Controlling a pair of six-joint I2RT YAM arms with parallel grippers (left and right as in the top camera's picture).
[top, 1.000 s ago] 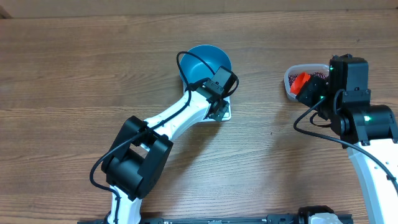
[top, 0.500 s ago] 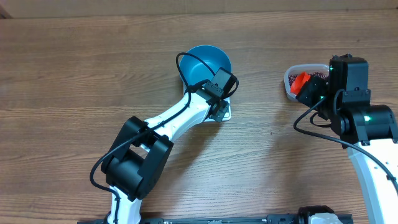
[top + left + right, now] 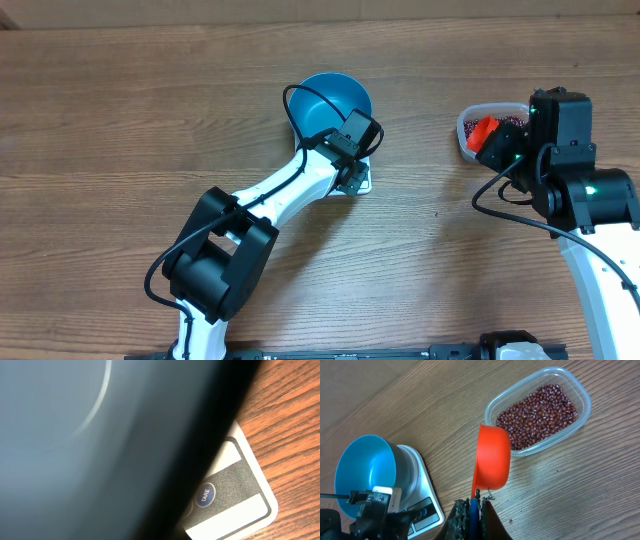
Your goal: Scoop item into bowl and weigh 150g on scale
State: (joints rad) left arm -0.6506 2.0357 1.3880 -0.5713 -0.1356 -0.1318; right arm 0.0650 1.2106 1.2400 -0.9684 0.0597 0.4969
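Blue bowl (image 3: 332,100) stood empty on the scale (image 3: 235,505). My left gripper (image 3: 349,178), jaws together and holding nothing, hung close over the TARE button (image 3: 205,495). I judged a light, square press best, without nudging the bowl. My right gripper (image 3: 471,510) was clamped on the scoop (image 3: 492,457) handle, the cup at the rim of the tub (image 3: 585,397) of beans (image 3: 535,412).

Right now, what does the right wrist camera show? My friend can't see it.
The right claw grips a red scoop by its blue handle, beside a clear tub of dark red beans. At the picture's left, an empty blue bowl sits on a white scale.
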